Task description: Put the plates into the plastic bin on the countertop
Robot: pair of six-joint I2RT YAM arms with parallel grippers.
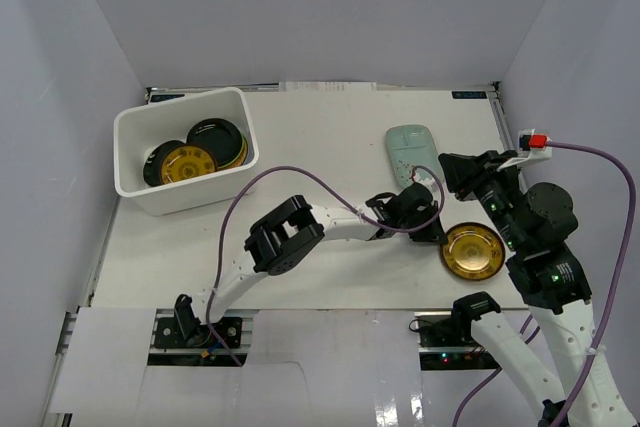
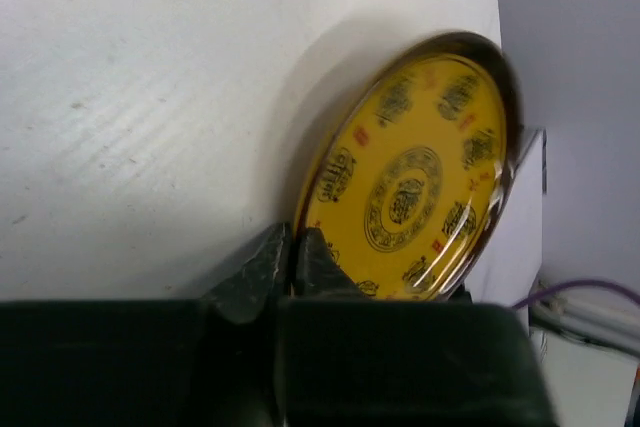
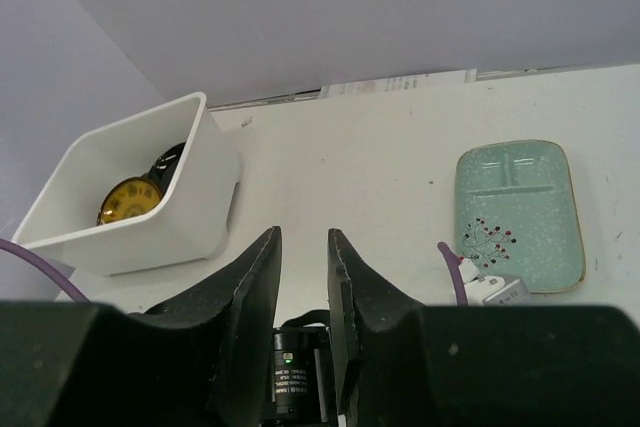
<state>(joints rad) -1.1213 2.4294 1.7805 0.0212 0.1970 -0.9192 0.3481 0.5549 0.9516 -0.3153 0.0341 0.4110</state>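
A gold plate [image 1: 474, 249] lies at the right front of the countertop [image 1: 330, 137]. My left gripper [image 1: 437, 235] is shut on its near rim; in the left wrist view the fingers [image 2: 312, 252] pinch the edge of the yellow patterned plate [image 2: 410, 177], which looks tilted over the surface. The pale mint rectangular plate [image 1: 411, 150] lies flat behind it and also shows in the right wrist view [image 3: 520, 212]. The white plastic bin [image 1: 135, 182] at the back left holds another gold plate [image 1: 188, 162] and black plates [image 1: 217, 134]. My right gripper [image 1: 448, 163] is open and empty [image 3: 303, 247].
The left arm stretches across the front of the table with its purple cable [image 1: 300, 172] looping over the middle. A red and white plug [image 1: 535, 140] sits at the right edge. Grey walls close in the table.
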